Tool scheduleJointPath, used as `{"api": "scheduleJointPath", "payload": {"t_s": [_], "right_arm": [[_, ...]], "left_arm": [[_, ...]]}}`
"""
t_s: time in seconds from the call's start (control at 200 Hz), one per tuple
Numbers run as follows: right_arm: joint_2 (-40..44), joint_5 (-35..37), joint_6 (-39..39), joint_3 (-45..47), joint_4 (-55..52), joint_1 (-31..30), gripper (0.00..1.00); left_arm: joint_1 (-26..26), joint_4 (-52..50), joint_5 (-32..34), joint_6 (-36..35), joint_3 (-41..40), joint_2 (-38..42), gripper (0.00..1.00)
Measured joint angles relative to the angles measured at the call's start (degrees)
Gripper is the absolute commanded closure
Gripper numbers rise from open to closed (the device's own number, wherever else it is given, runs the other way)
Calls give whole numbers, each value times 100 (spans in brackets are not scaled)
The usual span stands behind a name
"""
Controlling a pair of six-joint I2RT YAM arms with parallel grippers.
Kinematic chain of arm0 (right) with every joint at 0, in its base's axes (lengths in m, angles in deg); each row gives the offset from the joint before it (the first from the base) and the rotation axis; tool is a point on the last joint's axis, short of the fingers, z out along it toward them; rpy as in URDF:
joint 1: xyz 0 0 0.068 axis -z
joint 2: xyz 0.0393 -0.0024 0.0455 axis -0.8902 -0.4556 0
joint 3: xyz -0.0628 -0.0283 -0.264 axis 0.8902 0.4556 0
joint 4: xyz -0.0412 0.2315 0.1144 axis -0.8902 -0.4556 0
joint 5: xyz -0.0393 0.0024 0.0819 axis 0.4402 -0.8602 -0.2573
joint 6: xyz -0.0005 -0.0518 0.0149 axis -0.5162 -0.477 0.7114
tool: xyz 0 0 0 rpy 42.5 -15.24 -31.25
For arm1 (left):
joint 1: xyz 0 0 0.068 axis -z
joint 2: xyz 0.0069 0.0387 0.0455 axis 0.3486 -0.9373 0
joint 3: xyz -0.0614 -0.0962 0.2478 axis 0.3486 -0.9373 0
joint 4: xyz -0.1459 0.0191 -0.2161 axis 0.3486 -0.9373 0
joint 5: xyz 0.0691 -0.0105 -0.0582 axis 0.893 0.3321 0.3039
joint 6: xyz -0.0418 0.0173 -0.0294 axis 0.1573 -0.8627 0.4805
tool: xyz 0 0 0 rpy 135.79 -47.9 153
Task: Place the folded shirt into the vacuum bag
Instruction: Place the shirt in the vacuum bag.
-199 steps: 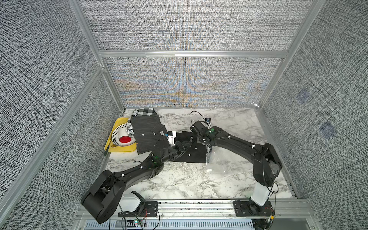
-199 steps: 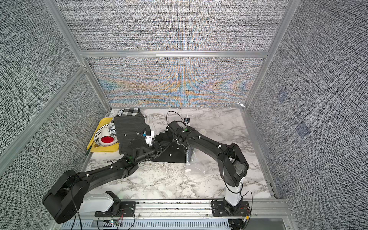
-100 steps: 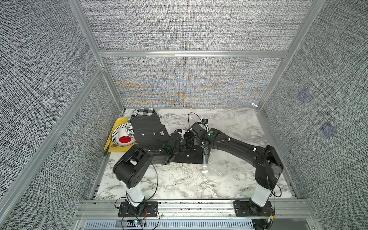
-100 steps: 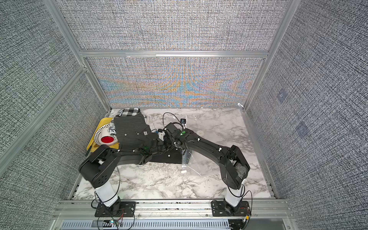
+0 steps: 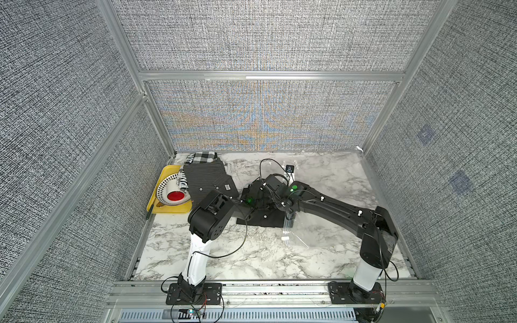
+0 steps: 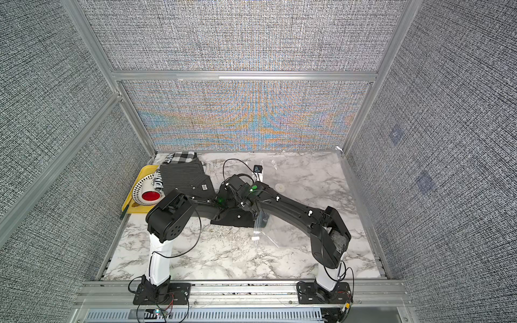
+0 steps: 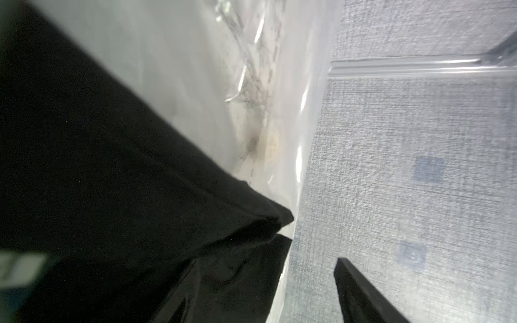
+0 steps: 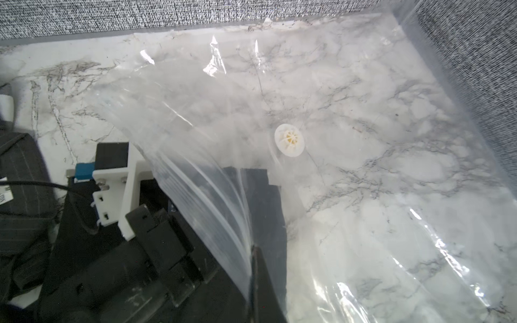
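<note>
1. Left wrist view: the left pincer [image 7: 282,290] is standing well open. One finger [image 7: 361,290] is showing bare against the film. The other is showing dark against the black cloth, and nothing appears pinched. The black folded shirt [image 7: 112,167] is lying along that side, its corner just ahead of the tips. The vacuum bag [image 7: 302,106] film is lying beyond. Judgement: the shirt is soft, light and limp, and likely to bunch if pushed. A hold through the full folded edge is looking soundest.

2. Right wrist view: the right pincer [image 8: 253,251] is clamping shut on the bag's upper lip, tenting it over the left pincer, which is sitting beneath. The round valve [image 8: 289,139] is lying well ahead of the tips. Judgement: the film is thin, slippery and prone to sagging. The stiffer zip edge is the place to hold.

3. Top views: the shirt is lying under both pincers, its leading edge at the bag mouth and its bulk seemingly outside.
   - The bag is spreading flat over the table [image 5: 251,260] beyond them.
   - A white clip [image 6: 255,238] is sitting on the bag edge near the right pincer.
   - Behind the left pincer, a striped garment pile [image 5: 207,179], a checked cloth [image 5: 205,157] and a yellow tray [image 5: 169,167] are lying apart from the work. The tray is bearing a white device with a red disc [image 5: 174,195].
   - Judgement: the two pincers working so close together and the drooping lip are crowding the mouth.
</note>
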Motion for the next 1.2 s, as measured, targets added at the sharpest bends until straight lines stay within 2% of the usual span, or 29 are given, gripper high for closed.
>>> {"api": "scheduleJointPath", "payload": {"t_s": [0.13,0.235,0.34,0.551,0.776,0.921,1.026,1.156,1.201], "right_arm": [[0,531,90,-407,-354,-107,100],[24,984,136,-649,-555,-254,100],[81,1187,63,-481,-518,-345,100],[149,791,-101,374,-240,-339,100],[66,525,-164,350,-79,-345,100],[0,461,-223,173,-142,-337,100],[-9,435,-223,13,-343,-304,100],[-37,417,-216,-59,-420,-251,100],[-61,363,-219,-70,-249,-251,100]], "left_arm": [[-13,-603,105,-243,-94,120,20],[-28,-516,103,-343,-197,118,21],[-68,-426,70,-369,-280,138,20],[-179,-1248,79,-654,-170,570,10],[-61,-2769,144,-1473,404,1213,7],[155,-4245,772,-2476,1137,1268,12],[203,-5073,1228,-3062,1340,1248,14],[260,-5659,1648,-3480,1576,951,13],[328,-5772,1609,-3554,1685,791,12]]}}
